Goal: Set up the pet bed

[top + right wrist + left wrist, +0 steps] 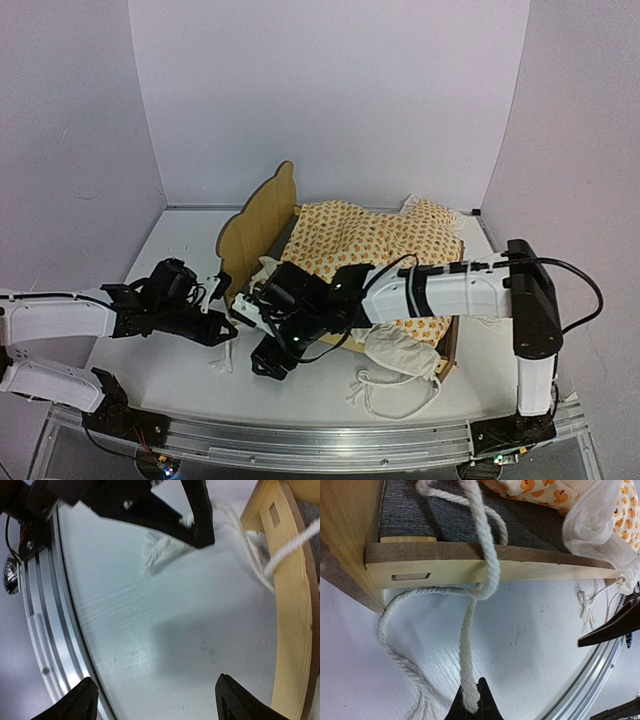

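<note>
No writing, label, brand, number or sign can be read in any of the views. The only printed marking is on the bedding (380, 240) lying in the pet bed (262, 215). It is a repeated pattern of small orange figures on pale cloth, not letters or digits.

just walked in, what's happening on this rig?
The left gripper has its jaws shut on a white rope that drapes over the side rail of the pet bed. The right gripper hangs close beside it, jaws open and empty. The orange-print bedding lies bunched on the frame.
</note>
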You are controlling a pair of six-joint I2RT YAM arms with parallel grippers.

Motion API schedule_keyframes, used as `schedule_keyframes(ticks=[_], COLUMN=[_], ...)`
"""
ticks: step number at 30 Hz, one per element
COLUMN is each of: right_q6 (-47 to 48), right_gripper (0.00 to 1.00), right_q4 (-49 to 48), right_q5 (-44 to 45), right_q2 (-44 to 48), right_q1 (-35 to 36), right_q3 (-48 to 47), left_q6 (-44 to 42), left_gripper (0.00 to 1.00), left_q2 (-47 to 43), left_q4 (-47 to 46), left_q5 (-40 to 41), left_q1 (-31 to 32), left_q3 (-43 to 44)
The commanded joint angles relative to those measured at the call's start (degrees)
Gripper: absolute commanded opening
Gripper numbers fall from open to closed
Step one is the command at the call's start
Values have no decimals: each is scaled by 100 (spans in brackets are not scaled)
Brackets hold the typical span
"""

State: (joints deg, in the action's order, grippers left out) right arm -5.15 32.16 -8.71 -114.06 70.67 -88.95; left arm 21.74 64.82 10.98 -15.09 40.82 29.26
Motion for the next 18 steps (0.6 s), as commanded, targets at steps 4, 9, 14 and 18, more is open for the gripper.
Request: schedule_keyframes(ticks=[4, 9, 14, 18], right_q6=[-68, -543, -720, -723], right_gripper=[80, 71, 59, 58], right_q4=[-2653, -2972, -2978, -3112], right_q5=[625, 1417, 1850, 2394], right_q2=[-1026, -1597, -1890, -1996], right_q1=[111, 174, 291, 424], right_q3=[-365, -741, -892, -807], left_q6=[-90, -108, 72, 175], left_gripper=[0, 0, 1, 3], left_q2=[-7, -10, -43, -124], left_q4=[400, 474, 608, 684], left_q5=[786, 1016, 1073, 1075], left_q1=[-48, -48, -56, -56], left_q3=[425, 440, 587, 673])
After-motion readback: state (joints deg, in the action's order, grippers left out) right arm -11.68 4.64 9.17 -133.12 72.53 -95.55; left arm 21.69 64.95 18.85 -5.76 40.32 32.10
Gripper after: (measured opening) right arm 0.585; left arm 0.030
